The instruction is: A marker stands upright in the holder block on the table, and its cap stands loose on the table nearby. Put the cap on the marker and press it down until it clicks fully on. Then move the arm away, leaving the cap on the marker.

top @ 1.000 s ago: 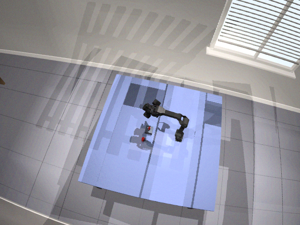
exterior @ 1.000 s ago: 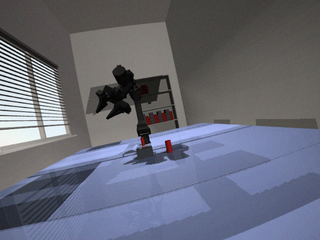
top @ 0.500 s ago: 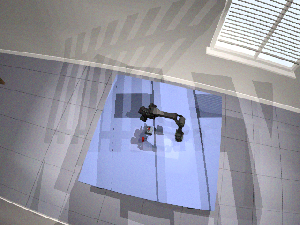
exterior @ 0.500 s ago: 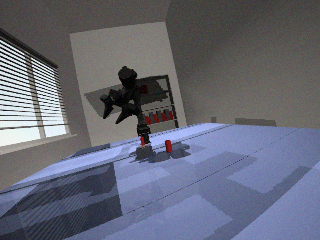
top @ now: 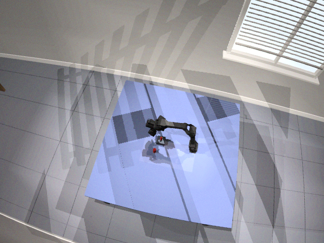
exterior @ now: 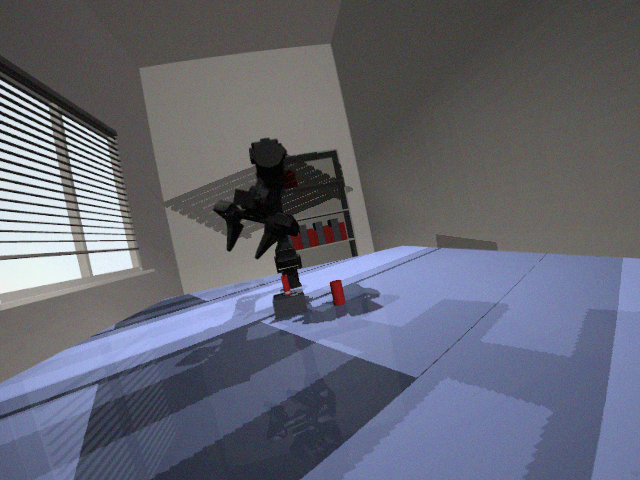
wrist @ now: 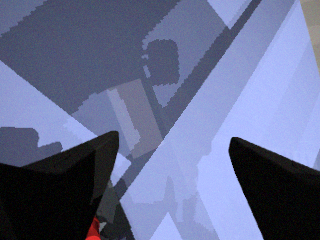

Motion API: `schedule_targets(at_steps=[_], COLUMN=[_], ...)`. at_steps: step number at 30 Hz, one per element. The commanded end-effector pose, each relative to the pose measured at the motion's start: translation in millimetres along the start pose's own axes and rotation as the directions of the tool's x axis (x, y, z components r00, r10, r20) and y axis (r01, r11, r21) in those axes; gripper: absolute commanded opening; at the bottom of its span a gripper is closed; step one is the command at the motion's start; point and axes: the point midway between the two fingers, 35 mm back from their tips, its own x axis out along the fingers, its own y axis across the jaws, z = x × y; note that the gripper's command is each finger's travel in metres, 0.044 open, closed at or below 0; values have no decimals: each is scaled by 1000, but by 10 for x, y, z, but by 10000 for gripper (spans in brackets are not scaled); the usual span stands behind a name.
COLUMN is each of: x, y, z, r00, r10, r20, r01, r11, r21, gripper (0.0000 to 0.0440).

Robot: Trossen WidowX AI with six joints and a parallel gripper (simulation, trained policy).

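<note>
The biggest thing is the blue bench, crossed by bands of light and shadow, with 1 edge running along the wall that carries the window. A shelf unit rises beyond the bench's far edge in the exterior view, red and grey items lined up on it. Next in size comes the black arm; seen from the top, its base stands nearer the bench's right edge, and its links run first toward the window-side edge, then across toward the left edge. At its end the pincer hangs above the bench, its 2 fingers well apart with nothing between them. The grey holder block sits on the bench inward from all 4 corners, a little nearer the left edge than the right in the top view. The marker stands in it, red and roughly upright; in the wrist view a finger partly covers it. Smallest is the red cap, standing upright on the bench, off the marker, near the block but apart from it, farther from the window-side edge.

Jaws now lower and further right in the exterior view, further left and down-frame in the top view; arm repositioned with them, shadow patterns shifted across wall and tabletop.
</note>
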Motion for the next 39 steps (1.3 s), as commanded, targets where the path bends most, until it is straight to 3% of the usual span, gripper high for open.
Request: schedule_targets(at_steps=[1, 19, 39], x=[35, 15, -142], y=[175, 769, 1378], z=[-36, -245, -614], r00=[999, 973, 901], r10=[34, 157, 278], r20=[-36, -169, -332], r01=[-34, -159, -302], r11=[999, 987, 953], r21=[-1, 5, -23], gripper=[324, 328, 327])
